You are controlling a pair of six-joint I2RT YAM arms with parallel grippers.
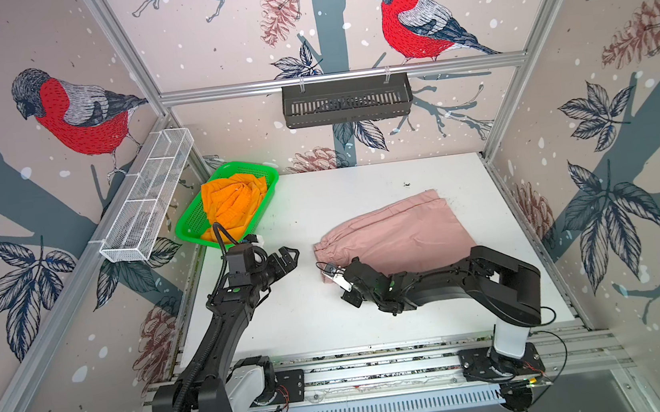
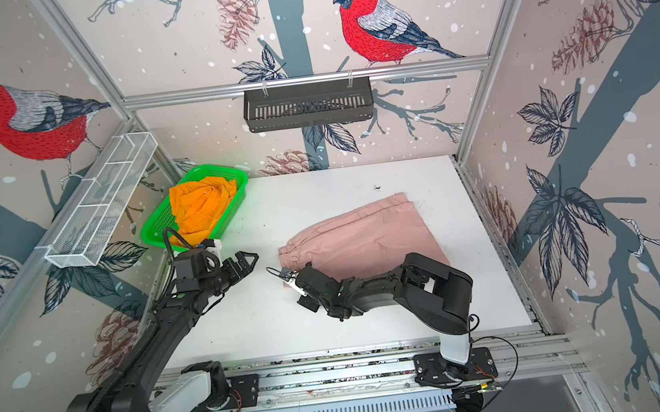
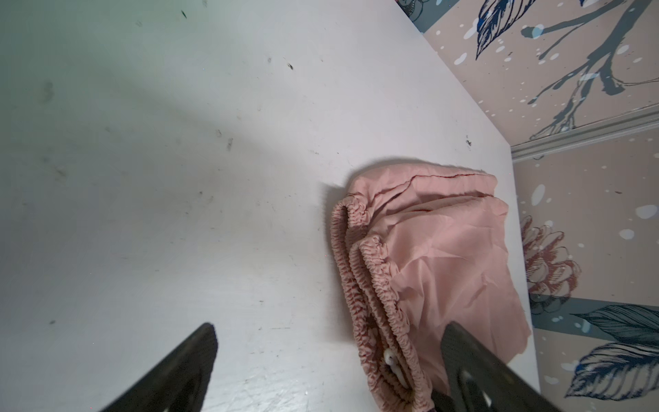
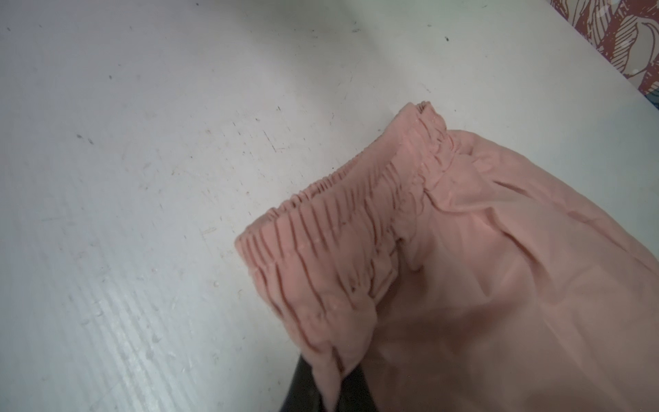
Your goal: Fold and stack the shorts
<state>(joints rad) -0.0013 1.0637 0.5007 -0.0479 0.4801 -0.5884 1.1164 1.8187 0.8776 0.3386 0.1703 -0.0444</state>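
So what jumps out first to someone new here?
The bright orange shorts bunched in the green basket at the far left corner of the table pop first. Next, the pink shorts lying folded mid-table, right gripper shut on the waistband's near corner; the left gripper hangs open just left of it.

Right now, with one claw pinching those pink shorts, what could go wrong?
The right gripper pinches only one waistband corner of the folded dusty pink fabric shorts; lifting might let the thin cloth slip out or unfold.
The open left gripper holds nothing, so the other side could sag.
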